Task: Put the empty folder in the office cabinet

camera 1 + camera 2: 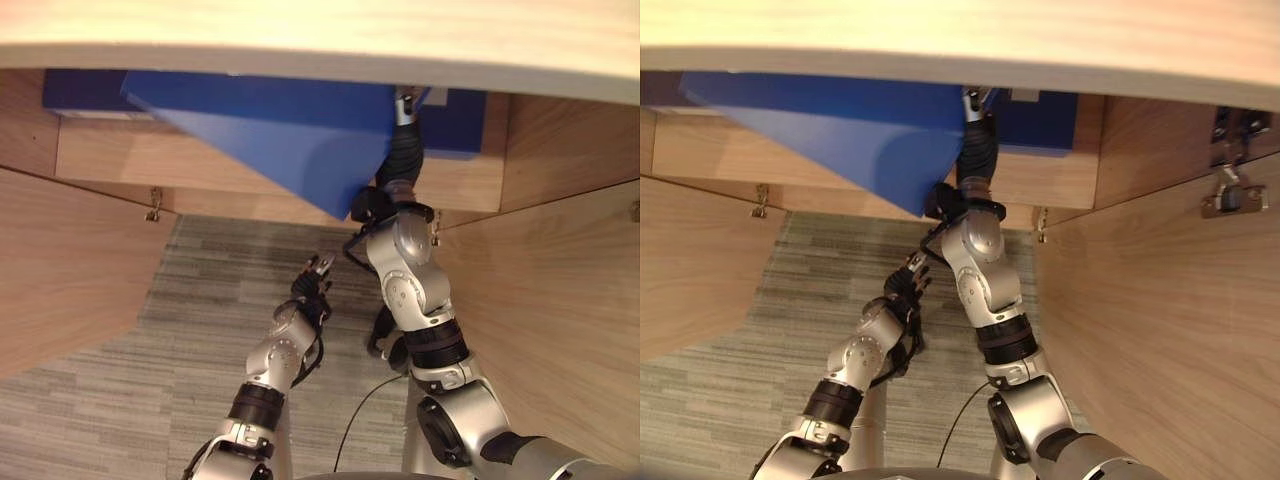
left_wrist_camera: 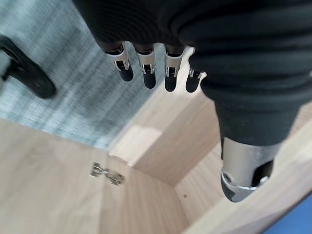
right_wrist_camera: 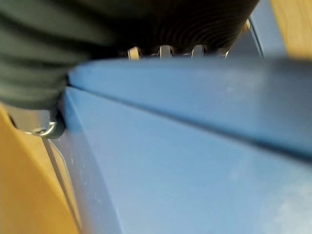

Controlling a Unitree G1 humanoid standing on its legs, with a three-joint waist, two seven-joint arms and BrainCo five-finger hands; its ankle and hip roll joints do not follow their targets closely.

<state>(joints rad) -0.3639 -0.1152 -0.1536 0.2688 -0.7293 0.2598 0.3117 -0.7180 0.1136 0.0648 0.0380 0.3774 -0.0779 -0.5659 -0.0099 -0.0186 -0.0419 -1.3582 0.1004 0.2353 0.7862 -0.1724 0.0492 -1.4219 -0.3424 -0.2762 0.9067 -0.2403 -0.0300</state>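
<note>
Placement step under way: I have the blue folder (image 1: 300, 135) partly inside the open office cabinet (image 1: 560, 300).

Right hand (image 1: 404, 108) reaches far into the cabinet under the pale top board, with the folder against its palm side; in the right wrist view its fingers (image 3: 165, 50) curl over the folder's edge, pinching it. The folder tilts, its near corner hanging just left of my right wrist and clear of the shelf. Left hand (image 1: 318, 270) hangs low over the grey carpet (image 1: 200, 320), fingers relaxed and empty. Next, I judge, I must level the folder, push it further in, then let go.
</note>
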